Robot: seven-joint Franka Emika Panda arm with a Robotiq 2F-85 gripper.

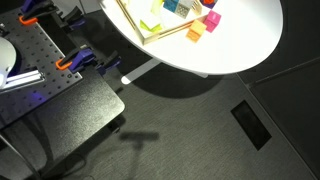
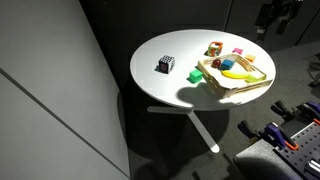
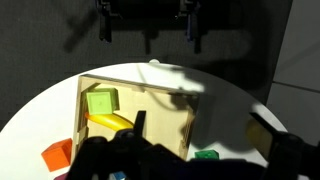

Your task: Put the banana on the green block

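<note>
The banana (image 3: pixel 110 121), a small yellow curved toy piece, lies in a shallow wooden tray (image 3: pixel 165 105); it also shows in an exterior view (image 2: pixel 238 73). A pale green square block (image 3: pixel 100 102) lies right beside it in the tray. A darker green block (image 3: pixel 207 155) sits on the white table outside the tray, partly hidden by my gripper. My gripper (image 3: pixel 202 132) is open and empty, high above the table and touching nothing; an exterior view shows it at the top right (image 2: pixel 268 20).
The round white table (image 2: pixel 160 45) stands on a single pedestal. It also holds an orange block (image 3: pixel 57 154), a yellow cube (image 3: pixel 262 128), a magenta block (image 2: pixel 238 52) and a black-and-white cube (image 2: pixel 166 65). The tray also shows in an exterior view (image 1: pixel 135 22).
</note>
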